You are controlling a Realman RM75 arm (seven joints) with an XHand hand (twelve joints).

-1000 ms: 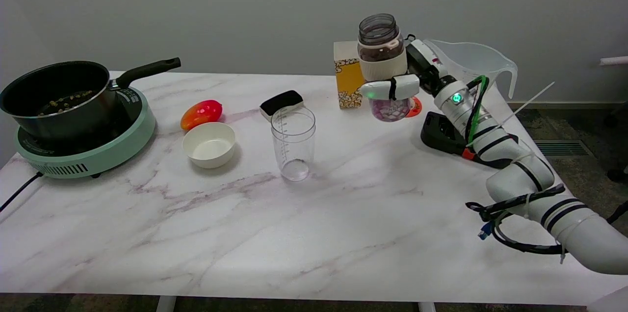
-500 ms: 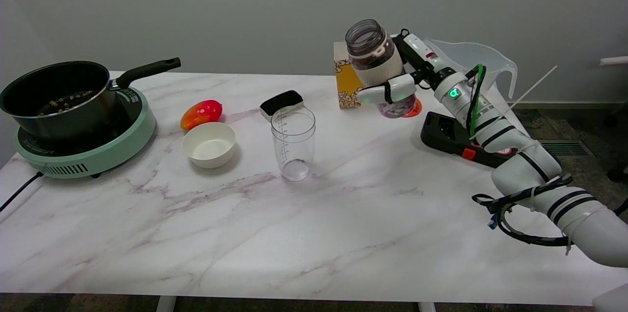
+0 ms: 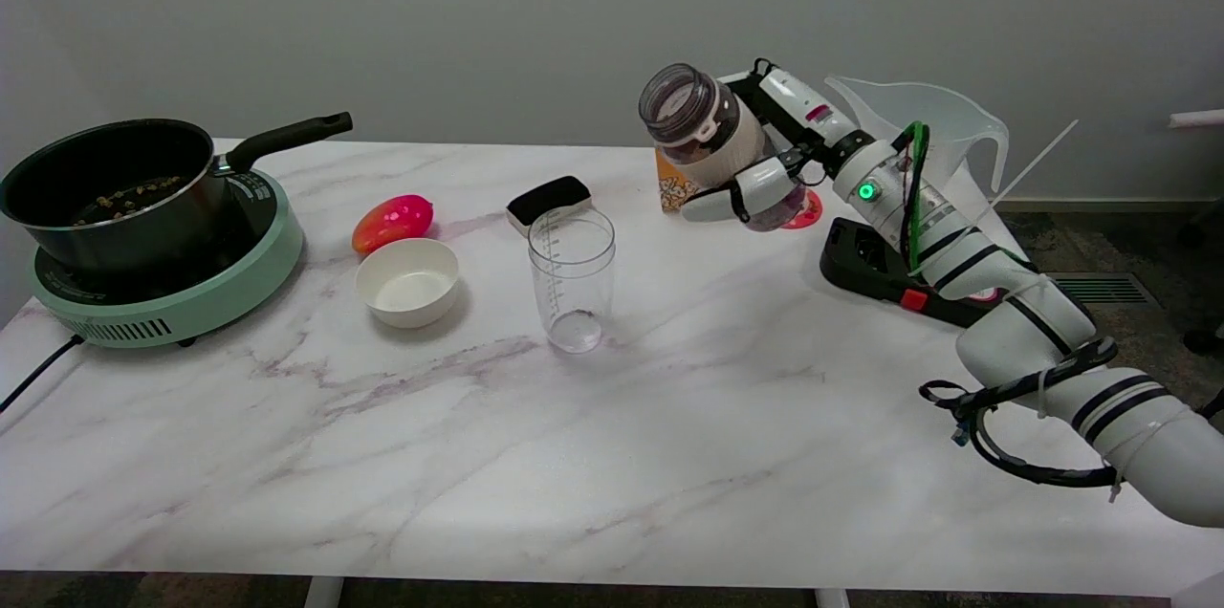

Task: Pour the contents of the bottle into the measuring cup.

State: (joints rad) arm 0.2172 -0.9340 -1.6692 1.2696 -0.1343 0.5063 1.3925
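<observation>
Clear bottle (image 3: 706, 135) held aloft at upper centre-right of frame, tilted with its open mouth toward the left. Right hand (image 3: 765, 176) fingers (image 3: 727, 199) wrapped around its body. Measuring cup (image 3: 572, 278) upright on the tabletop (image 3: 612, 455), lower left of the bottle, apart.

You face a plain grey wall (image 3: 478, 6) across the upper frame. The white marbled surface (image 3: 574, 455) fills the lower frame; dark floor (image 3: 1128, 254) shows at right.
</observation>
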